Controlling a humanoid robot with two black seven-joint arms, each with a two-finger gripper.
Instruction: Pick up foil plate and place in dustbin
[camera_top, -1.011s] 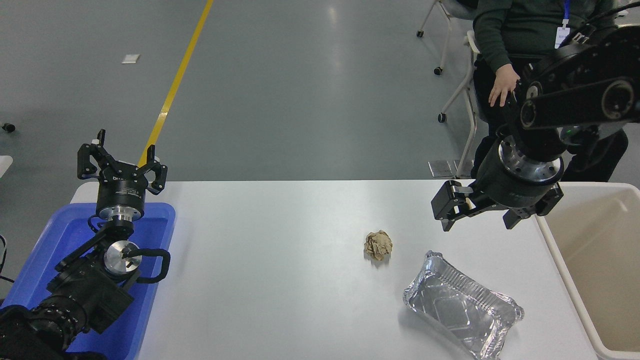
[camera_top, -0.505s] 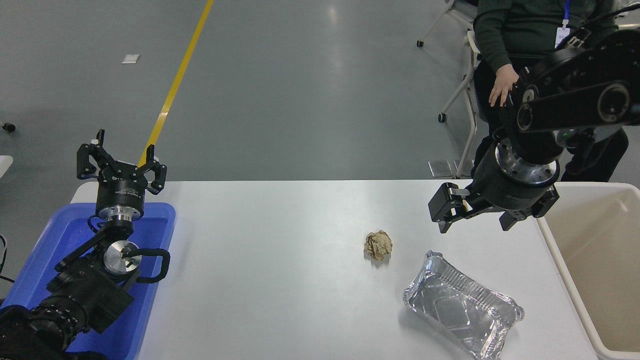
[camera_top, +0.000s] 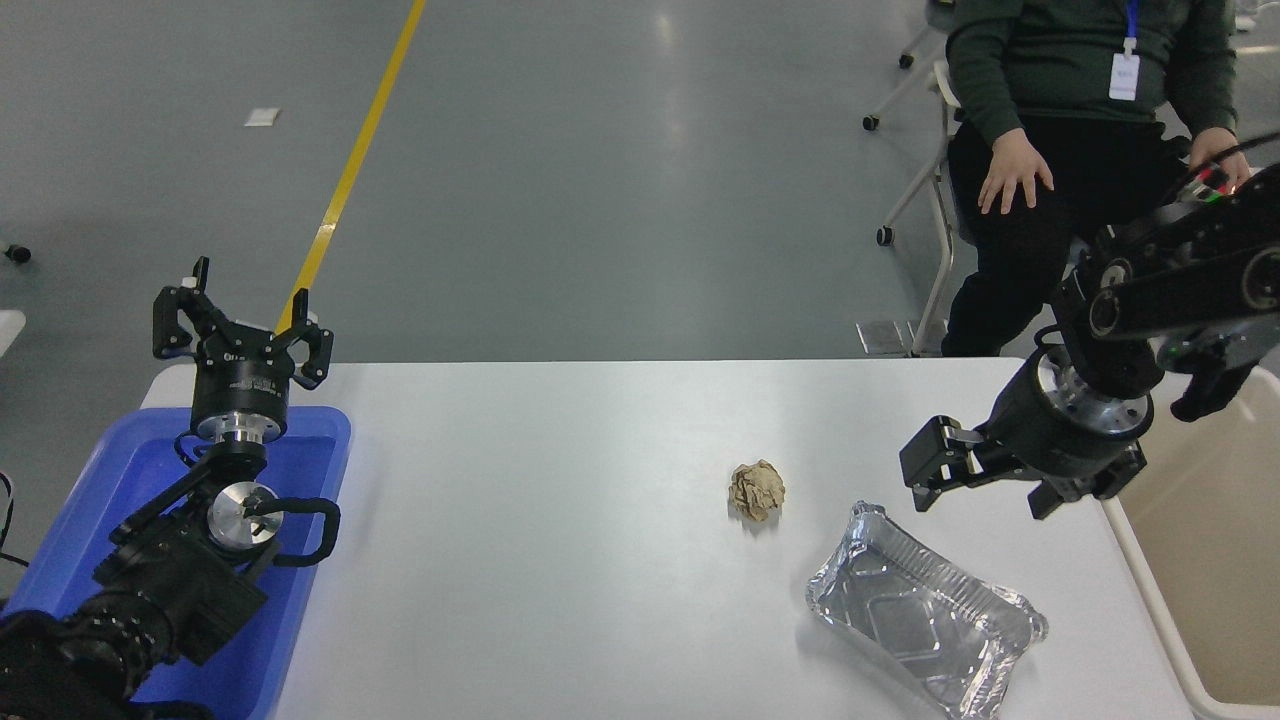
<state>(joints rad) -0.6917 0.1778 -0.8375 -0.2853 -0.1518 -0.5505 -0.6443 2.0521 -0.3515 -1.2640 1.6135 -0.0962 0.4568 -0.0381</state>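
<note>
The shiny silver foil plate (camera_top: 925, 612) lies flat on the white table (camera_top: 540, 500) at the lower right, with nothing in it. The cream dustbin (camera_top: 1195, 560) stands at the table's right edge, partly cut off by the picture. My right gripper (camera_top: 985, 500) hangs open and empty above the table, just beyond the foil plate's far end and left of the dustbin's rim. My left gripper (camera_top: 243, 322) is parked, open and pointing level, away from me, at the table's left end.
A small crumpled tan paper ball (camera_top: 756, 490) lies left of the foil plate. A blue plastic tray (camera_top: 320, 440) sits under the left arm. A person (camera_top: 1060, 130) sits on a chair beyond the table's far right corner.
My right gripper has moved down and to the right, closer to the table and the foil plate's far end. The foil plate and paper ball have not moved.
</note>
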